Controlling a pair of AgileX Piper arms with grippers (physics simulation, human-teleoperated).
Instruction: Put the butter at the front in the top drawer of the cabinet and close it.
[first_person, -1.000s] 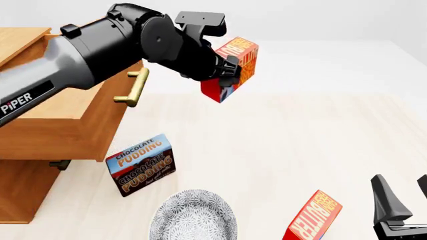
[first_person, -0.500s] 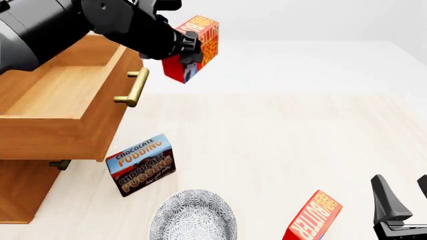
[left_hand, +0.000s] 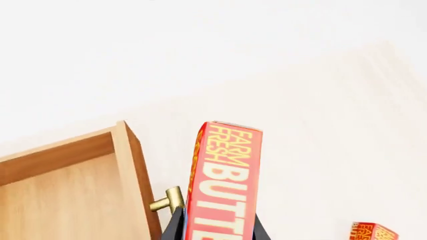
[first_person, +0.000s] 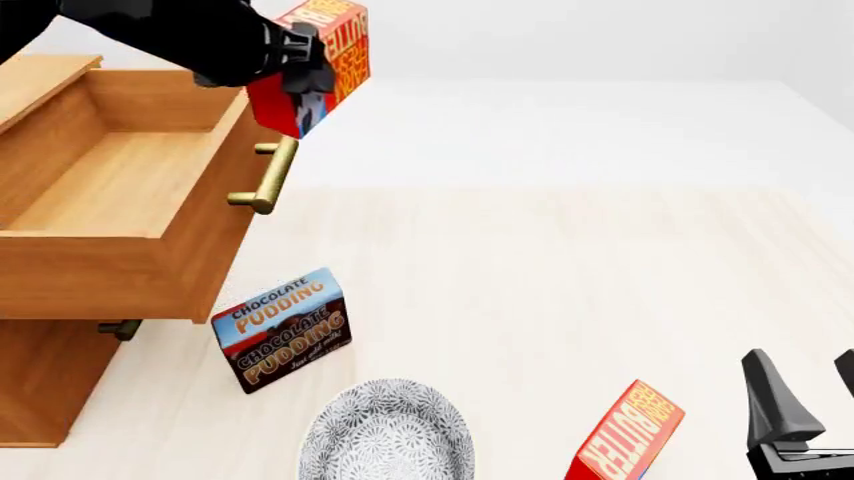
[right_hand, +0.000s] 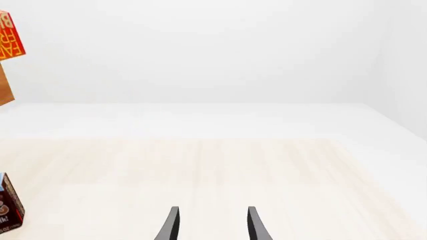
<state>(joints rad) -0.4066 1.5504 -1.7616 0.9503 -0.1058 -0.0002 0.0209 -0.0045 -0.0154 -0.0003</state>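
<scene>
My left gripper (first_person: 308, 74) is shut on a red and orange butter carton (first_person: 330, 50), held tilted in the air just above the brass handle (first_person: 271, 175) and front wall of the open top drawer (first_person: 187, 255). In the left wrist view the same butter carton (left_hand: 227, 185) sits between the dark fingers (left_hand: 175, 227), beside the drawer's front wall (left_hand: 137, 175). The drawer's inside shows nothing in it. A second like butter carton (first_person: 625, 435) leans near the table's front edge, just left of my open right gripper (first_person: 811, 395), whose fingers (right_hand: 171, 225) hold nothing.
The cabinet (first_person: 47, 385) fills the left side, with the lower handle (first_person: 120, 327) under the pulled-out drawer. A chocolate pudding box (first_person: 283, 330) stands in front of it, and a patterned grey bowl (first_person: 387, 432) lies near the front edge.
My left arm has carried the butter carton leftward and upward, from mid-table air to above the drawer's handle. The right gripper and the other items have stayed put.
</scene>
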